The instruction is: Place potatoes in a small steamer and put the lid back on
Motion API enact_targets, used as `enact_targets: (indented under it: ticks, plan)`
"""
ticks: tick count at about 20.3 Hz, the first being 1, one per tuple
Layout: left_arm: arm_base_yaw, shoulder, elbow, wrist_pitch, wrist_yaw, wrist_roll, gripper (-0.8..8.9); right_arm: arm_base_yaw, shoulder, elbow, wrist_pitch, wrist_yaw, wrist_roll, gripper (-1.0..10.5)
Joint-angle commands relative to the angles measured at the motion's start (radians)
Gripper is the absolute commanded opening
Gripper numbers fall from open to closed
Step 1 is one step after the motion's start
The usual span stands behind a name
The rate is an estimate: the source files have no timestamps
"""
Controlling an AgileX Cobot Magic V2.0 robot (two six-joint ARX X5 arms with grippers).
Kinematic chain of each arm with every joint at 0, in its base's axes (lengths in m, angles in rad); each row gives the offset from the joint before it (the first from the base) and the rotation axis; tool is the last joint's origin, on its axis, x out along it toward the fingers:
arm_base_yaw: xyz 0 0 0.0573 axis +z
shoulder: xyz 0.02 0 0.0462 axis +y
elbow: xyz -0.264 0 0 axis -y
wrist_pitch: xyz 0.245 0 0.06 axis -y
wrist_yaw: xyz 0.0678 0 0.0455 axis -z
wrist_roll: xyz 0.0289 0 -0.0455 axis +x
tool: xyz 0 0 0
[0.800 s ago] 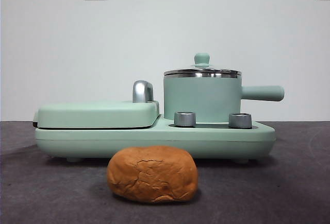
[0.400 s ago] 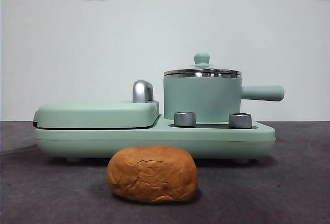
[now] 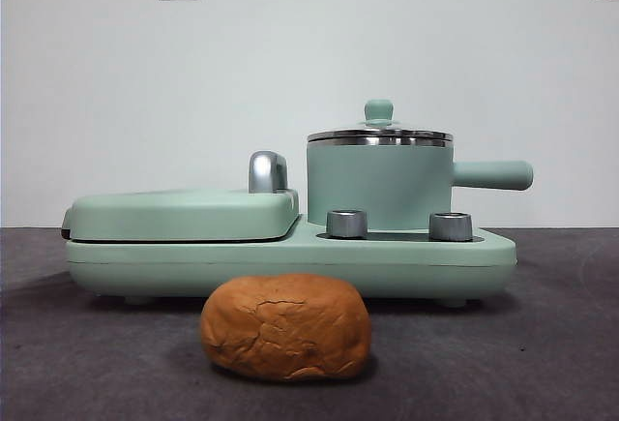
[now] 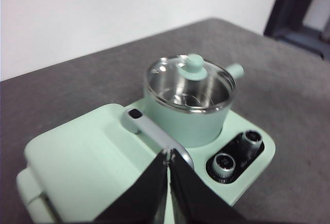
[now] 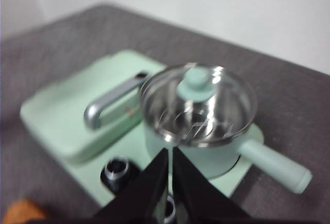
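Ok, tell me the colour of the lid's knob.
Mint green, the lid's knob, clearest in the front view.

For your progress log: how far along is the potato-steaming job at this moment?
Nothing is done yet. The potato lies on the table in front of the cooker, and the lid sits on the steamer. Both grippers, left and right, hover shut and empty above. Left: lift lid, load potato, replace lid.
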Motion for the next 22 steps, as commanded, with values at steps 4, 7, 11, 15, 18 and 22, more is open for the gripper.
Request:
enact_targets:
  ticks: [4,7,11,15,18,22]
  plan:
    - [-0.122,0.088,0.061,-0.017,-0.079,0.224,0.06,0.083,-0.001,0.015,-0.076,0.08,-0.224,0.1]
    - [-0.162,0.11,0.061,-0.021,-0.079,0.347,0.06,0.095,-0.001,0.015,-0.109,0.097,-0.224,0.1]
    - [-0.198,0.121,0.061,-0.039,-0.079,0.391,1.49,0.103,-0.005,0.015,-0.147,0.097,-0.221,0.8]
    - [-0.208,0.121,0.061,-0.039,-0.079,0.389,3.42,0.104,-0.013,0.015,-0.152,0.101,-0.21,2.9]
    - [-0.208,0.121,0.061,-0.039,-0.079,0.385,3.39,0.104,-0.017,0.015,-0.158,0.122,-0.209,2.9]
    - [-0.208,0.122,0.061,-0.039,-0.079,0.358,3.38,0.104,-0.019,0.015,-0.162,0.123,-0.195,2.9]
